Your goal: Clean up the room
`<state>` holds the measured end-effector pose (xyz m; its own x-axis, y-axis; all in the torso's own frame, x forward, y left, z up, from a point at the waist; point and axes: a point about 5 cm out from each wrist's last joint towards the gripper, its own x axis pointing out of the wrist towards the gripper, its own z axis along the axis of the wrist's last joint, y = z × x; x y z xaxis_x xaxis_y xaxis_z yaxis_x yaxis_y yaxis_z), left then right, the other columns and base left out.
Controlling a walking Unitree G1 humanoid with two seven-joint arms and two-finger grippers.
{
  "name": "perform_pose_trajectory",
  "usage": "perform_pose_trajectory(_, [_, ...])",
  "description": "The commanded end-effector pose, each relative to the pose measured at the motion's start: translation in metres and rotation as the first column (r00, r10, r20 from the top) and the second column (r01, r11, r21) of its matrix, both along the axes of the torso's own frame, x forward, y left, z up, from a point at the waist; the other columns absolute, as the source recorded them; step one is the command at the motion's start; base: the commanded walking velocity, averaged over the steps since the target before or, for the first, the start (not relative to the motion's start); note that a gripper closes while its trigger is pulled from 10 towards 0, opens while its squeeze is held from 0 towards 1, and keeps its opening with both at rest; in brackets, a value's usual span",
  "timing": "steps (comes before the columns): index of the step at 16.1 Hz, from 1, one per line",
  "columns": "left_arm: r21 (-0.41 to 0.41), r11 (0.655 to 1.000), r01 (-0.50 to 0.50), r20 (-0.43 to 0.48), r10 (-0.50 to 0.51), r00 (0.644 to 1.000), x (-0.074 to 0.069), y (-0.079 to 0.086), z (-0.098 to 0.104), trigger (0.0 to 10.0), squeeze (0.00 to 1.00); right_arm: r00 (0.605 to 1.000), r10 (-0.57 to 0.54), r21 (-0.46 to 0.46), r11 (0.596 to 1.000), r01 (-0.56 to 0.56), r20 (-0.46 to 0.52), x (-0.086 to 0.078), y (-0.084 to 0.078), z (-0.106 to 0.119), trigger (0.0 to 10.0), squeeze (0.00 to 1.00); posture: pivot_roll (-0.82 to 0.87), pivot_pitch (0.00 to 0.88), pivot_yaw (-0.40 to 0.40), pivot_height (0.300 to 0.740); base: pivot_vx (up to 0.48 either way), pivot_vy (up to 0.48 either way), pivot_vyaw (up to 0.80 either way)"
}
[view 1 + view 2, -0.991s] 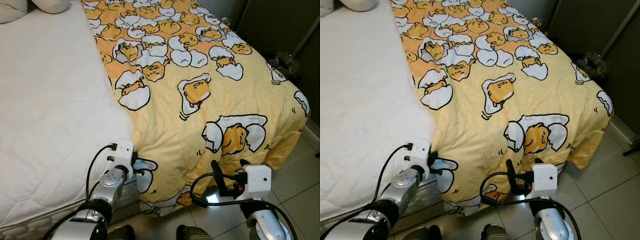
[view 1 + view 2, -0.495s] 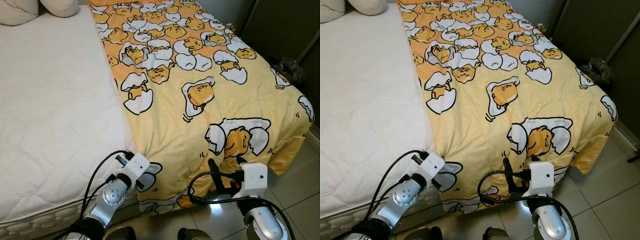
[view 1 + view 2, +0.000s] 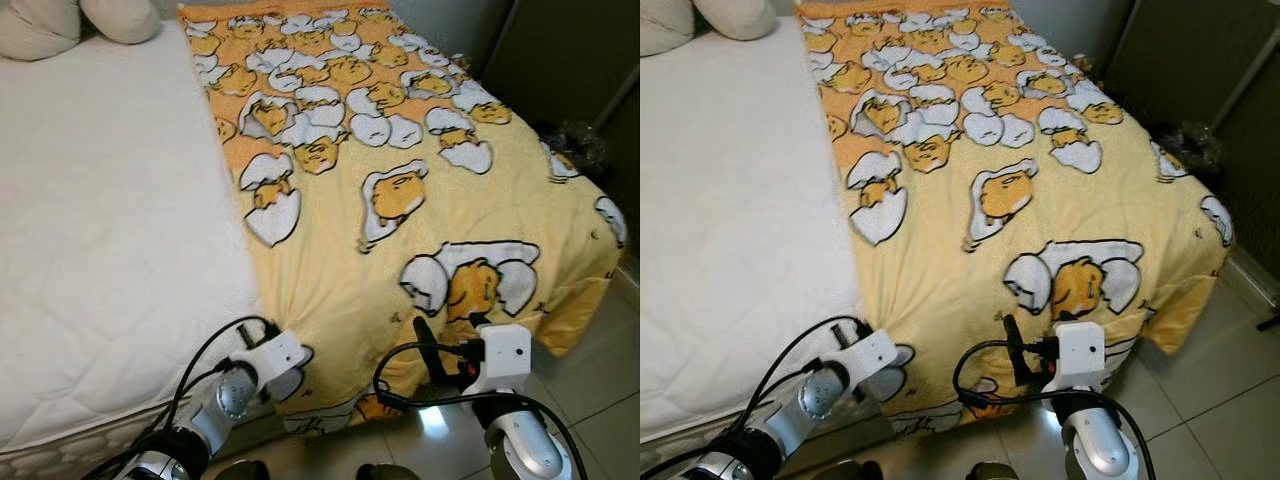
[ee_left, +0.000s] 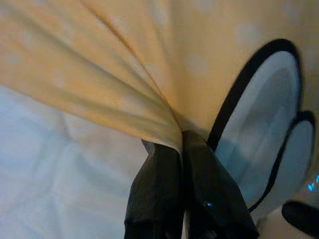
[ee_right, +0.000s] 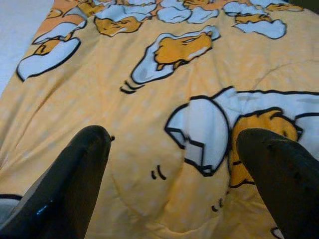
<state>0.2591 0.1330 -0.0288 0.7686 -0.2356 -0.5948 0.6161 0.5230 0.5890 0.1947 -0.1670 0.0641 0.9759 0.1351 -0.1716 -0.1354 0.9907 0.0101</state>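
My left tool (image 4: 180, 149) pinches the blanket (image 3: 400, 200) corner; bare mattress (image 3: 100, 220) lies leftward; my right tool (image 5: 174, 174) hovers open

You've got a bed (image 3: 100, 250) with a bare white quilted mattress top filling the left side, two cream pillows (image 3: 60, 22) at its far left corner. Floor (image 3: 600, 360) past the bed's near right corner is light glossy tile. Dark wardrobe panels (image 3: 570, 55) stand beyond the far right edge.
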Motion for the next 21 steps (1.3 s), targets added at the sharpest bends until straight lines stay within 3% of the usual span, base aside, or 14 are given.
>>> perform_pose_trajectory(1, [0.034, 0.999, 0.032, -0.118, -0.027, 0.993, -0.020, -0.001, -0.018, 0.0, 0.00, 1.000, -0.002, -0.003, 1.000, 0.002, -0.009, -0.002, -0.002, -0.002, 10.0, 0.00, -0.18, 0.068, -0.007, 0.740, 0.000, -0.334, 0.00])
perform_pose_trajectory(6, [0.079, 0.995, 0.058, -0.092, -0.051, 0.994, -0.015, -0.005, -0.016, 0.0, 0.00, 1.000, 0.001, -0.006, 1.000, -0.001, -0.014, -0.001, -0.003, -0.004, 10.0, 0.00, -0.18, 0.065, -0.008, 0.740, 0.000, -0.256, 0.00])
perform_pose_trajectory(7, [0.030, 0.999, -0.018, -0.012, 0.018, 1.000, -0.005, -0.004, -0.007, 10.0, 0.00, 1.000, 0.001, -0.007, 1.000, -0.001, -0.014, -0.001, -0.004, -0.004, 10.0, 0.00, -0.18, 0.063, -0.007, 0.740, 0.000, 0.000, 0.00])
perform_pose_trajectory(8, [-0.001, 0.997, -0.073, 0.024, 0.073, 0.997, 0.000, -0.001, -0.002, 10.0, 0.26, 1.000, 0.000, -0.006, 1.000, -0.001, -0.014, 0.000, -0.004, -0.005, 10.0, 0.00, -0.18, 0.063, -0.007, 0.740, 0.000, 0.000, 0.00])
perform_pose_trajectory(9, [-0.058, 0.978, -0.199, 0.041, 0.201, 0.979, 0.005, 0.010, 0.002, 10.0, 1.00, 1.000, 0.001, -0.005, 1.000, -0.001, -0.014, 0.000, -0.003, -0.005, 10.0, 0.00, -0.18, 0.057, -0.008, 0.740, 0.000, 0.000, 0.00])
perform_pose_trajectory(13, [-0.049, 0.964, -0.262, 0.047, 0.264, 0.963, 0.007, 0.020, 0.003, 10.0, 1.00, 1.000, 0.002, -0.003, 1.000, -0.002, -0.016, 0.001, -0.003, -0.006, 10.0, 0.00, -0.17, 0.055, -0.007, 0.740, 0.000, 0.000, 0.00])
perform_pose_trajectory(15, [-0.089, 0.939, -0.333, 0.044, 0.338, 0.940, 0.005, 0.031, 0.003, 10.0, 1.00, 1.000, 0.003, -0.003, 1.000, -0.003, -0.016, 0.002, -0.003, -0.008, 10.0, 0.00, -0.17, 0.043, -0.002, 0.740, 0.000, 0.000, 0.00])
perform_pose_trajectory(19, [-0.248, 0.884, -0.397, 0.137, 0.437, 0.889, 0.010, 0.051, 0.028, 10.0, 1.00, 1.000, -0.005, 0.002, 1.000, 0.005, 0.001, 0.007, -0.005, -0.009, 10.0, 0.00, -0.14, 0.000, 0.016, 0.740, 0.000, 0.000, 0.00])
perform_pose_trajectory(21, [-0.283, 0.869, -0.407, 0.104, 0.449, 0.887, 0.006, 0.052, 0.033, 10.0, 1.00, 1.000, -0.003, 0.004, 1.000, 0.003, -0.006, 0.008, -0.005, -0.013, 10.0, 0.00, -0.13, 0.000, 0.019, 0.740, 0.000, 0.000, 0.00])
